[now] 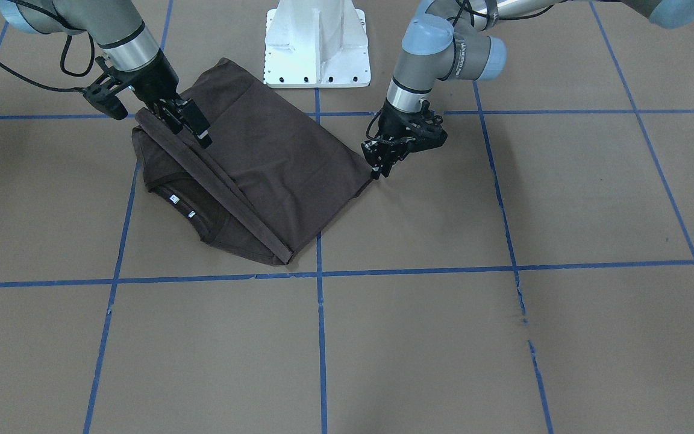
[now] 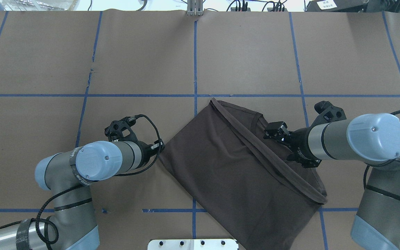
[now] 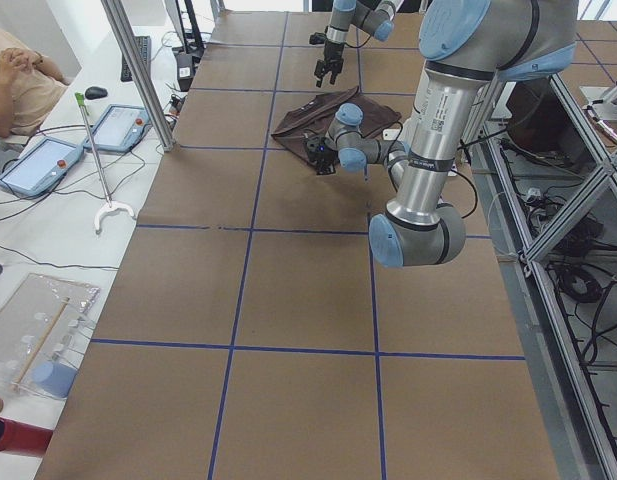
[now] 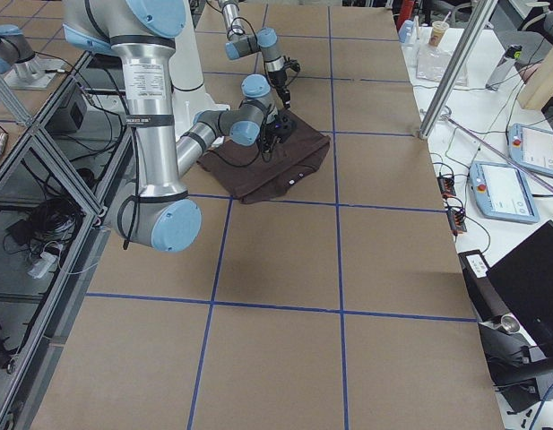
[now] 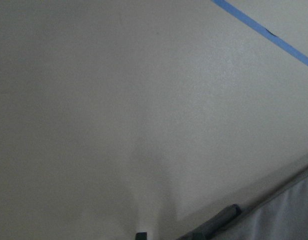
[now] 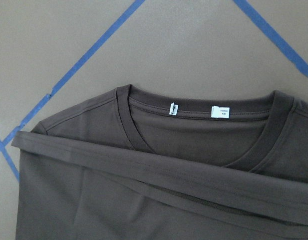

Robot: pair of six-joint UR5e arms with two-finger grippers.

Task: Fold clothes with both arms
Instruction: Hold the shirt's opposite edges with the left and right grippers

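Brown-papered table (image 1: 503, 337) holds 1 folded T-shirt (image 1: 287, 157) just in front of the white base (image 1: 317, 48). It looks soft and light (limp), best pinched at hem corners. Right gripper (image 1: 183, 123) is spread above it; I cannot tell the left gripper (image 1: 381, 164) gap.

The T-shirt (image 2: 227, 163) runs off the overhead view's bottom edge.

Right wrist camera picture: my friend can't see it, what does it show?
A dark brown T-shirt lies on a brown table with blue tape lines. Its round collar holds two white tags, and a folded hem covers its lower edge.
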